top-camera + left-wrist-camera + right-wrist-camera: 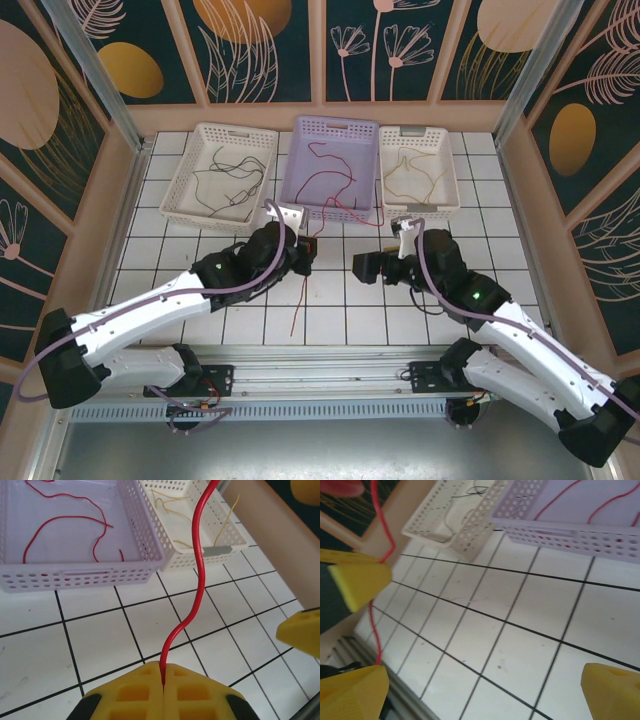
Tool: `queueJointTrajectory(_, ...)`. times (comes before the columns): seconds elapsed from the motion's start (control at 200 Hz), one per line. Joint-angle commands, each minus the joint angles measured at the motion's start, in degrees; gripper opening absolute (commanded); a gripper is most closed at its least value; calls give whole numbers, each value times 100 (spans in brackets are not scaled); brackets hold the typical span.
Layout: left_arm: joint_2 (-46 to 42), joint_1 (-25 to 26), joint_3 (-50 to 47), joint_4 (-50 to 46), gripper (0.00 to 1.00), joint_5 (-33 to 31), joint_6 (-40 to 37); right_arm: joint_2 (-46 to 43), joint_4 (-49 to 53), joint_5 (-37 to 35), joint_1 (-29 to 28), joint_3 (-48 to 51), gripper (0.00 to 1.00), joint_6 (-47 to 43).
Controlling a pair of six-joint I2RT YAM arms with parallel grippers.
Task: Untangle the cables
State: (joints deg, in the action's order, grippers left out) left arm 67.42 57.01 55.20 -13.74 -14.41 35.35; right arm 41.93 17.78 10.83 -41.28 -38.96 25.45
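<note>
Red cable [198, 555] pinched between closed left fingers [132, 694]; right fingers [612, 692] spread wide, empty.

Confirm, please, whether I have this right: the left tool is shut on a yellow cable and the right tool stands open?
Not quite: the cable pinched in the left tool is red, not yellow, as the left wrist view shows. The rest holds: that tool is shut, and the right tool stands open.

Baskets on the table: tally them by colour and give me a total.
White baskets: 2
Lavender basket: 1
Total: 3
</note>
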Motion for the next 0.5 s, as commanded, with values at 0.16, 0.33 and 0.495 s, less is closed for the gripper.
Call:
queueJointTrajectory(0.16, -131, 20, -138, 694, 0, 495, 579, -738, -1734, 382, 32, 647, 99, 389)
queueJointTrajectory(0.33, -303, 20, -396, 1249, 0, 774, 797, -854, -2845, 388, 27, 1118, 97, 585)
queueJointTrajectory(0.495, -386, 29, -568, 1619, 0, 1003, 912, -518, -3632, 488, 23, 1248, 93, 772)
